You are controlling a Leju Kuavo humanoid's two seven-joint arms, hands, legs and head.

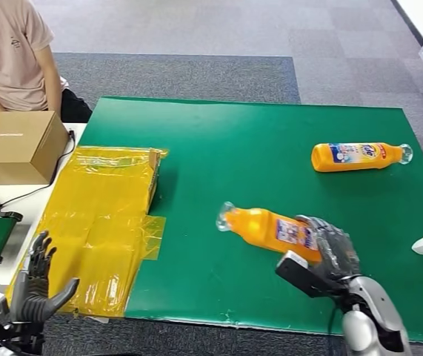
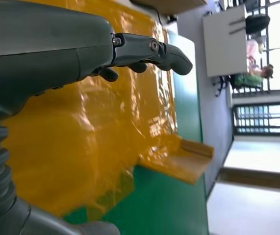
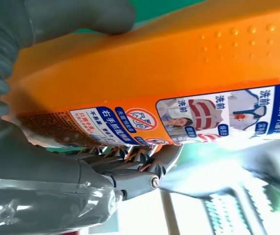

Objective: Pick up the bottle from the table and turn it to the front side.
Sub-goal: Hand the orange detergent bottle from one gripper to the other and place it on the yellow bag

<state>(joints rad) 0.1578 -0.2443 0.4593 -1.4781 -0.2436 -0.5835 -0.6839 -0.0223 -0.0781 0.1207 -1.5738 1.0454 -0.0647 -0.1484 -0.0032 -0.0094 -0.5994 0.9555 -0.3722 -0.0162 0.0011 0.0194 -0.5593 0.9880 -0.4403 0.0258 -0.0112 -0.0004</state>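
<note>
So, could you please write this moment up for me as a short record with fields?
held bottle: orange bottle, gripped at its base end by the right hand, cap end pointing toward the robot's left
label in right wrist view: blue-and-white printed label
left hand: left hand, holding nothing, fingers apart, beside the yellow plastic sheet
second bottle: second orange bottle lying on its side on the green mat
nearby: cardboard box; a seated person

two orange bottles: one (image 1: 264, 228) held by the right hand (image 1: 332, 252), one (image 1: 360, 156) lying farther back; one cardboard box (image 1: 18, 145); one yellow plastic sheet (image 1: 105, 222); one person (image 1: 13, 52)
</note>
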